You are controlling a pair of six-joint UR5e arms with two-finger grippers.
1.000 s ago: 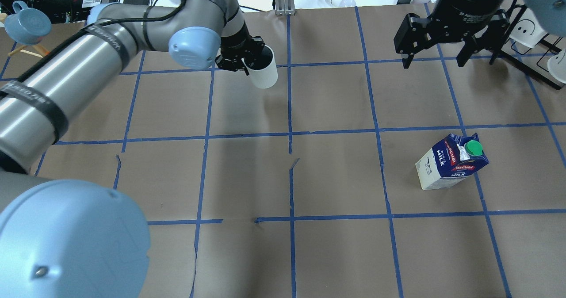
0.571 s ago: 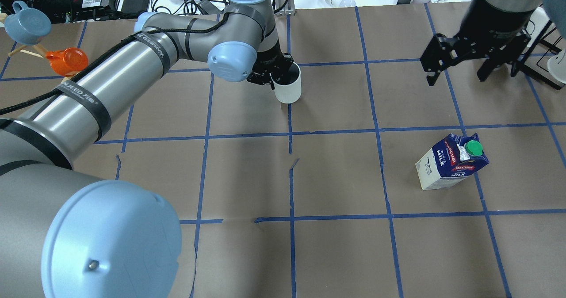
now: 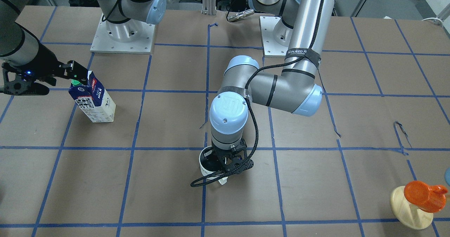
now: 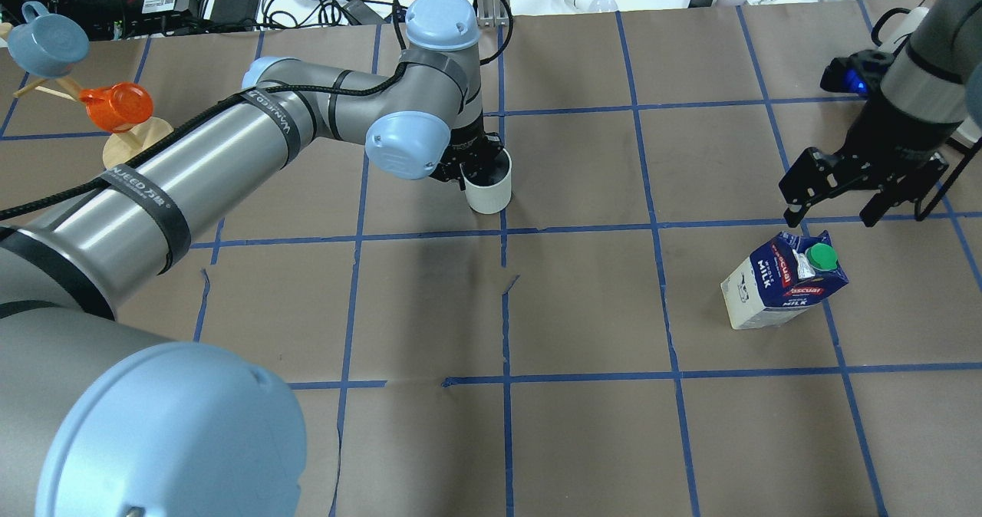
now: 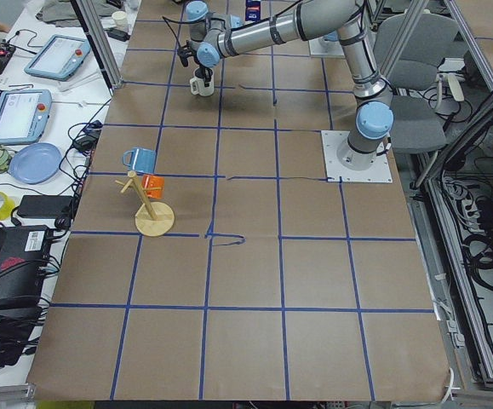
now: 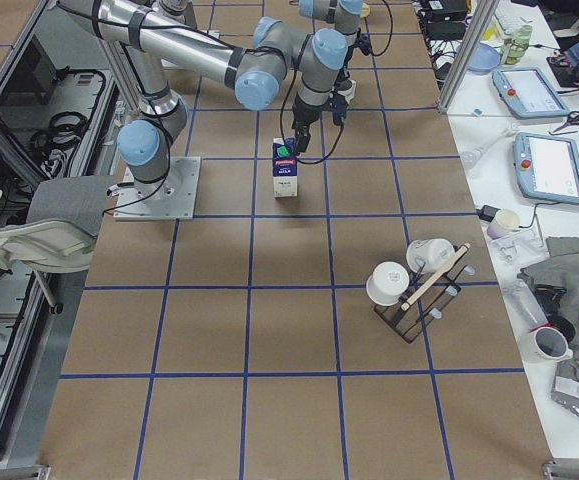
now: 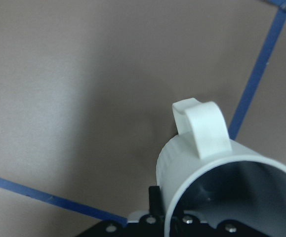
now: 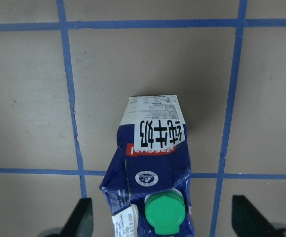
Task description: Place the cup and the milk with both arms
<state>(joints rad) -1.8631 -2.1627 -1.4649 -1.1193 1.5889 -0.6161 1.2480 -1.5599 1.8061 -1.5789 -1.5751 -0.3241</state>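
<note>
The white cup (image 4: 489, 187) with a dark inside hangs upright from my left gripper (image 4: 476, 170), which is shut on its rim, by the table's centre line. It is at or just above the paper; I cannot tell if it touches. The cup also shows in the front view (image 3: 207, 166) and, with its handle pointing away, in the left wrist view (image 7: 207, 168). The blue and white milk (image 4: 782, 291) stands upright at the right, green cap up. My right gripper (image 4: 831, 214) is open and empty, just beyond and above the carton. In the right wrist view the milk (image 8: 155, 163) sits between the two fingers (image 8: 81, 219).
A pale wooden stand (image 4: 134, 137) with an orange cup (image 4: 115, 107) and a blue cup (image 4: 46, 41) is at the far left. A black rack with white mugs (image 6: 419, 285) stands at the robot's right end. Cables and clutter line the far edge.
My left arm has carried the cup right, nearer and lower. My right gripper, still open, has come down and nearer, close to the milk. The carton has not moved.
</note>
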